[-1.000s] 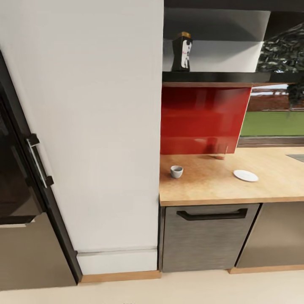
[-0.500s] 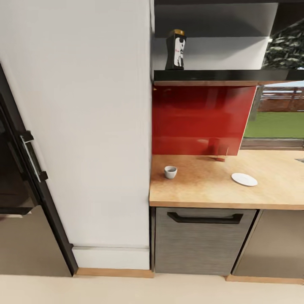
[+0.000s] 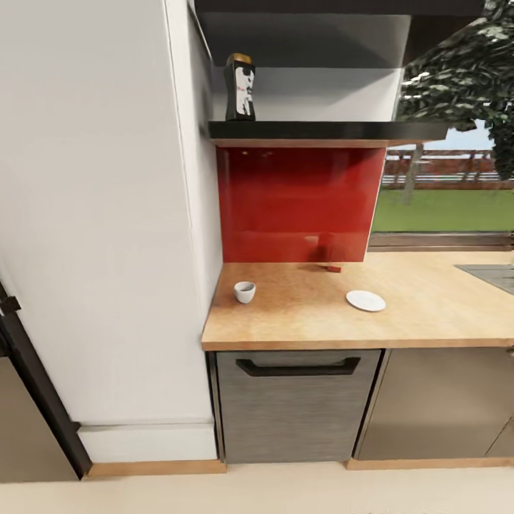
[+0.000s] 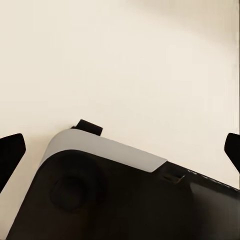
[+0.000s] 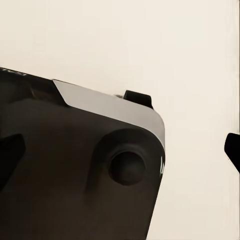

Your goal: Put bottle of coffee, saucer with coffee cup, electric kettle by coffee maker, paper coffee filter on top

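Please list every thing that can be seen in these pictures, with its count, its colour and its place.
bottle of coffee: one, dark with yellow lid, on the shelf
shelf: one, black, above the red panel
red panel: one, on the wall behind the countertop
kitchen countertop: one, light wood-look
coffee cup: one, white, on the countertop near the white wall
saucer: one, white, on the countertop, apart from the cup
sink: one corner, grey, at the countertop's right edge
cabinet front: one, grey with black handle, under the countertop
left claw: open, black fingertips
right claw: open, black fingertips
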You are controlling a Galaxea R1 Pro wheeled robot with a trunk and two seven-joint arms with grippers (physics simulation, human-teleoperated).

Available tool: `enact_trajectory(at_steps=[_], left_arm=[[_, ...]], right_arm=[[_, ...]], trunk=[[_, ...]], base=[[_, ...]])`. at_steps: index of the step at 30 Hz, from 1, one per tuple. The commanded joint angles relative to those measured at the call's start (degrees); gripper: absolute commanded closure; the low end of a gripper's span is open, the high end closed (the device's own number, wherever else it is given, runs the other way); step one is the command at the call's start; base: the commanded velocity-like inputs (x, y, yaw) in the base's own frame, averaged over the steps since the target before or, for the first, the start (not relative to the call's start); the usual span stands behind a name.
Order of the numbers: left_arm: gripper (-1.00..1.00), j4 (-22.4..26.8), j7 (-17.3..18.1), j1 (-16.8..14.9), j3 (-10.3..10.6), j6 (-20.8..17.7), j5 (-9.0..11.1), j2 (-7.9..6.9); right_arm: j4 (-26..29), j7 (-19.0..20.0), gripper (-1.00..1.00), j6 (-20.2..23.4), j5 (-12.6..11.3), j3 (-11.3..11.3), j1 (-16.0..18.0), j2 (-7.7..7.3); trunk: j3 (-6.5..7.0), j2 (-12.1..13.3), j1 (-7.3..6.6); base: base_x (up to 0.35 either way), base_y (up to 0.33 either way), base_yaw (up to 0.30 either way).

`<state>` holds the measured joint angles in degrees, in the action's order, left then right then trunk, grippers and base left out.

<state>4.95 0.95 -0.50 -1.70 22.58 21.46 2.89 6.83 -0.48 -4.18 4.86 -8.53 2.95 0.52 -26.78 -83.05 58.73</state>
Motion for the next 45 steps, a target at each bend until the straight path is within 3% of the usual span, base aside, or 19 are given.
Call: enact_trajectory(at_steps=[1, 24, 25, 28, 29, 30, 33, 36, 38, 39, 42, 43, 45], left_arm=[[-1.0, 0.0, 0.1, 0.0, -0.1, 0.2, 0.2, 0.01], [-1.0, 0.0, 0.3, 0.0, -0.3, 0.3, 0.6, -0.08], [-1.0, 0.0, 0.4, 0.0, -1.9, 0.3, 2.5, -0.51], [-1.0, 0.0, 0.4, 0.0, -3.1, 0.3, 4.2, -0.62], [-1.0, 0.0, 0.4, 0.0, -3.5, 0.3, 5.0, -1.47], [-1.0, 0.0, 0.4, 0.0, -3.6, 0.3, 5.1, -1.9], [-1.0, 0.0, 0.4, 0.0, -3.7, 0.3, 5.2, -2.38], [-1.0, 0.0, 0.4, 0.0, -3.7, 0.3, 5.3, -2.6], [-1.0, 0.0, 0.4, 0.0, -3.7, 0.3, 5.3, -2.64], [-1.0, 0.0, 0.4, 0.0, -3.7, 0.3, 5.2, -2.67], [-1.0, 0.0, 0.4, 0.0, -3.7, 0.3, 5.2, -2.74], [-1.0, 0.0, 0.4, 0.0, -3.7, 0.3, 5.2, -2.76], [-1.0, 0.1, 0.4, 0.0, -3.7, 0.3, 5.2, -2.78]], right_arm=[[-0.1, 0.0, -1.0, -0.1, 0.5, 0.0, 0.0, 0.0], [-0.1, -0.3, -1.0, -0.1, 0.6, -0.1, 0.0, 0.05], [0.6, -2.0, -1.0, 0.0, 0.3, 0.2, 0.1, 0.63], [3.7, -2.7, -1.0, 0.0, -0.2, 0.3, 0.1, 1.27], [8.0, -4.7, -1.0, 0.6, -0.1, 0.4, 0.4, 3.53], [11.1, -5.9, -1.0, 1.7, 0.1, 0.3, 0.5, 4.13], [20.7, -7.4, -1.0, 7.1, 0.4, 0.3, 0.6, 4.75], [35.5, -7.6, -1.0, 16.8, 0.4, 0.3, 0.7, 5.14], [41.4, -7.3, -1.0, 19.4, 0.3, 0.1, 0.7, 5.38], [47.0, -6.9, -1.0, 21.3, 0.2, -0.1, 0.7, 5.94], [56.5, -6.6, -1.0, 23.8, 0.8, -0.6, 1.0, 8.14], [60.8, -6.5, -1.0, 25.2, 1.8, -0.7, 1.4, 9.2], [66.9, -6.4, -1.0, 28.1, 4.0, -0.8, 2.8, 9.47]], trunk=[[-0.04, 0.0, -0.01], [-0.02, 0.0, -0.01], [-0.02, 0.0, -0.01], [-0.02, 0.0, -0.01], [-0.02, 0.0, -0.01], [-0.02, 0.0, -0.01], [-0.02, 0.0, -0.01], [-0.02, 0.0, -0.01], [-0.02, 0.0, -0.01], [-0.02, 0.0, -0.01], [-0.02, 0.0, -0.01], [-0.02, 0.0, -0.01], [-0.02, 0.0, -0.01]], base=[[-0.029, -0.331, -0.059], [-0.093, -0.298, -0.005], [0.002, -0.006, 0.0], [0.001, -0.003, 0.0], [0.0, 0.0, 0.0], [0.0, 0.0, 0.0], [0.0, 0.0, 0.0], [0.0, 0.0, 0.0], [0.0, 0.0, 0.0], [0.0, 0.0, 0.0], [0.0, 0.0, 0.0], [0.0, 0.0, 0.0], [0.0, 0.0, 0.0]])
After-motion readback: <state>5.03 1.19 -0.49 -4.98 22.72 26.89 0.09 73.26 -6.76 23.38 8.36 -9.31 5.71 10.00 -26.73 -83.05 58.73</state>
